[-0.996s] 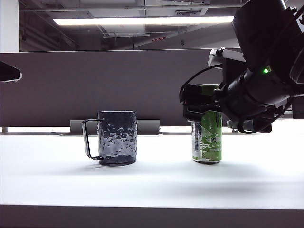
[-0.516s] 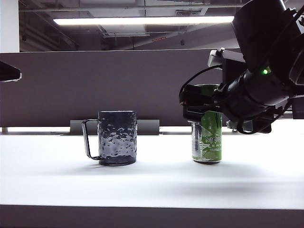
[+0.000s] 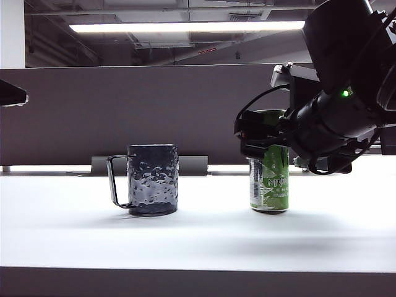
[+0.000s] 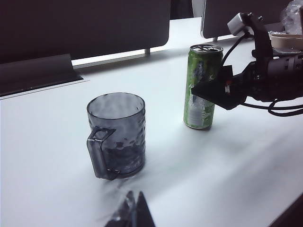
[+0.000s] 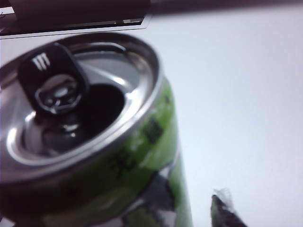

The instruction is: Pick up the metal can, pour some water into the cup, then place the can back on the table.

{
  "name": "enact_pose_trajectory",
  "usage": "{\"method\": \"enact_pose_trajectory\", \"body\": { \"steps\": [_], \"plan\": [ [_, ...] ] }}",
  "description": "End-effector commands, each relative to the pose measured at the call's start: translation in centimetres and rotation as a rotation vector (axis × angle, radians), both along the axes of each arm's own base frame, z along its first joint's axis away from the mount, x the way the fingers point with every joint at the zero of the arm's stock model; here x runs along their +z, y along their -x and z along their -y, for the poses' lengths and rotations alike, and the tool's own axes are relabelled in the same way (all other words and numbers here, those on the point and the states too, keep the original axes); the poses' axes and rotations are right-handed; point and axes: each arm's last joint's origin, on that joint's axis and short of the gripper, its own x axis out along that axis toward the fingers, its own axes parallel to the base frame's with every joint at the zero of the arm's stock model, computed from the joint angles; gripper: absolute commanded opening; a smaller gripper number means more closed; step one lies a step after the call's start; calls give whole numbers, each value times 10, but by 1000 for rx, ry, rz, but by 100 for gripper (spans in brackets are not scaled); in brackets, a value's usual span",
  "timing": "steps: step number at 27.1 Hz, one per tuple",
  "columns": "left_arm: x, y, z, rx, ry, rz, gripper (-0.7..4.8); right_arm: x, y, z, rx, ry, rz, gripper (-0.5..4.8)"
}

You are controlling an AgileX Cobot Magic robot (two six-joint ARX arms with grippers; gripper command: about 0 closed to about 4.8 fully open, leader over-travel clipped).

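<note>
Metal can (image 3: 270, 185) position, to be entered? (A)

(B) It is recorded upright on the white worktop (image 3: 198, 235), right of centre, base flat on the surface. Its lid is seen opened in the right wrist view, with the black tab lying over the mouth.

(A) And the cup (image 3: 153, 179)?

(B) The cup is logged to the left of the can and well apart from it. It stands upright, with its thin handle turned left in the exterior view. A dark divider panel (image 3: 124, 111) is noted on the far side of both.

(A) Right end effector (image 3: 257, 139) state?

(B) It is placed around the upper part of the can, with its fingers spread to either side. In the right wrist view one fingertip (image 5: 222, 210) is seen just beside the can wall with a sliver of worktop between, so no pinch is recorded. The can is not lifted.

(A) Left end effector (image 4: 132, 213)?

(B) Only blurred dark tips are caught in the left wrist view, held above the near side of the worktop short of the cup. They are pressed together.
</note>
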Motion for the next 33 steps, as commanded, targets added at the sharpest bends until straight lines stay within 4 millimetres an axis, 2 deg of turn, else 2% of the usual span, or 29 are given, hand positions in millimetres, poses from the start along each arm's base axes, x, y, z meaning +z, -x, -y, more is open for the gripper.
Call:
{"method": "enact_pose_trajectory", "body": {
  "steps": [1, 5, 9, 10, 33],
  "plan": [
    [2, 0, 0, 1, 7, 11, -5, 3, -1, -1, 0, -18, 19, 416],
    [2, 0, 0, 1, 8, 11, -5, 4, -1, -1, 1, -19, 21, 416],
    [2, 0, 0, 1, 8, 11, -5, 5, -1, -1, 1, -26, 31, 320],
    [2, 0, 0, 1, 8, 11, -5, 5, -1, -1, 1, -27, 33, 312],
    [2, 0, 0, 1, 8, 11, -5, 7, -1, -2, 5, -33, 52, 312]
  ]
}}
